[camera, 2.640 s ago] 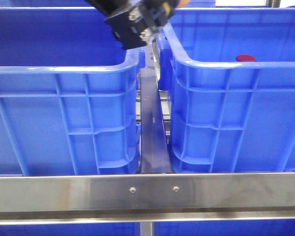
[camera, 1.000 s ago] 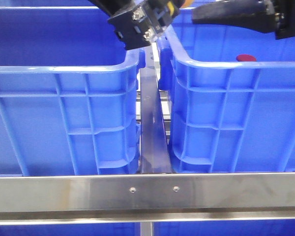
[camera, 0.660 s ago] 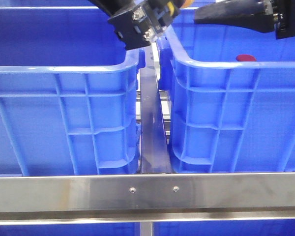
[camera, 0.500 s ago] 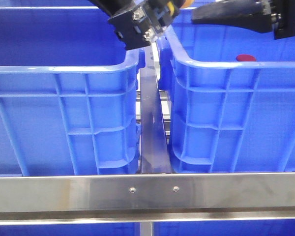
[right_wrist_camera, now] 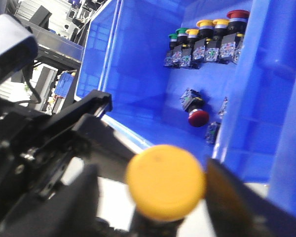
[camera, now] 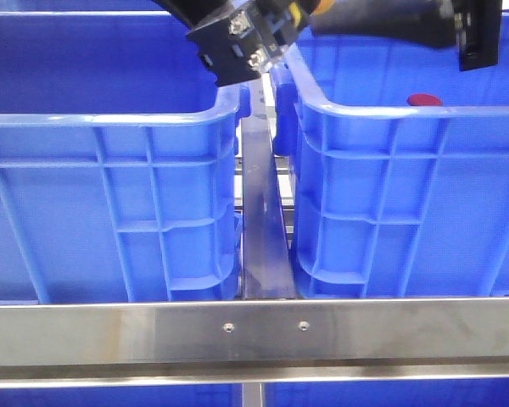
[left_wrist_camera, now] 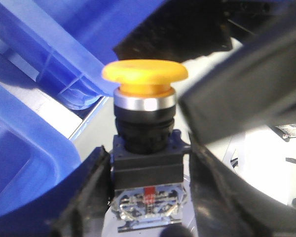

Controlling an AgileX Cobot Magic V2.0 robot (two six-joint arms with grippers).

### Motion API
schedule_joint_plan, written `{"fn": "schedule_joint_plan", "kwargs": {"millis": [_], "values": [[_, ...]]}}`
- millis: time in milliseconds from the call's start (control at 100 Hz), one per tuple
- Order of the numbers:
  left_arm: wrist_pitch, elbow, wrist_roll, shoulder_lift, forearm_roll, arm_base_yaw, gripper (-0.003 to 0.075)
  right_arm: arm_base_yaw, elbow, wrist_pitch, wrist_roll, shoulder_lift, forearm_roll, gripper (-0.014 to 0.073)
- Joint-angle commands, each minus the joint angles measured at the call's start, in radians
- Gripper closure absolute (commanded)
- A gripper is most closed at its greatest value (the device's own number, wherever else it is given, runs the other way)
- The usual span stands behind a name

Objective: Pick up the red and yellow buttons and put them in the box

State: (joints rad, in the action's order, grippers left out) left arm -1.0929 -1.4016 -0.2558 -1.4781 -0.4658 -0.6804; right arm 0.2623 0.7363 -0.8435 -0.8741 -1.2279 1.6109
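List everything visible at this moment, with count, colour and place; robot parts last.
Crates: two, blue, side by side; left crate, right crate.
Held button: one, yellow mushroom cap on a black body, between the left gripper's fingers, above the gap between the crates.
Loose button: one, red, lying inside the right crate; its cap shows over the rim in the front view.
Row of buttons: about six, green, yellow and red caps, lined along the crate's inner wall.
Metal frame: one, silver, crossbar in front and a rail between the crates.
Left gripper: black, shut on the yellow button.
Right gripper: black, over the right crate; fingers close beside the yellow cap, grip unclear.
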Motion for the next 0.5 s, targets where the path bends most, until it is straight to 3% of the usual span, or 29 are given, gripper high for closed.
{"fn": "schedule_joint_plan", "kwargs": {"millis": [0, 60, 130, 350, 490], "values": [[0.032, -0.025, 0.001, 0.044, -0.05, -0.007, 0.0518, 0.002, 0.033, -0.034, -0.018, 0.017, 0.053, 0.0293], [0.032, -0.025, 0.001, 0.044, -0.05, -0.007, 0.0507, 0.002, 0.033, -0.033, -0.018, 0.017, 0.053, 0.0356], [0.032, -0.025, 0.001, 0.044, -0.05, -0.007, 0.0462, 0.002, 0.033, -0.032, -0.018, 0.017, 0.053, 0.0368], [0.006, -0.025, 0.001, 0.044, -0.05, -0.007, 0.0175, 0.002, 0.033, -0.032, -0.018, 0.017, 0.053, 0.0368], [0.006, -0.025, 0.001, 0.044, -0.05, -0.007, 0.0155, 0.0, 0.033, -0.019, -0.018, 0.017, 0.065, 0.0368]]}}
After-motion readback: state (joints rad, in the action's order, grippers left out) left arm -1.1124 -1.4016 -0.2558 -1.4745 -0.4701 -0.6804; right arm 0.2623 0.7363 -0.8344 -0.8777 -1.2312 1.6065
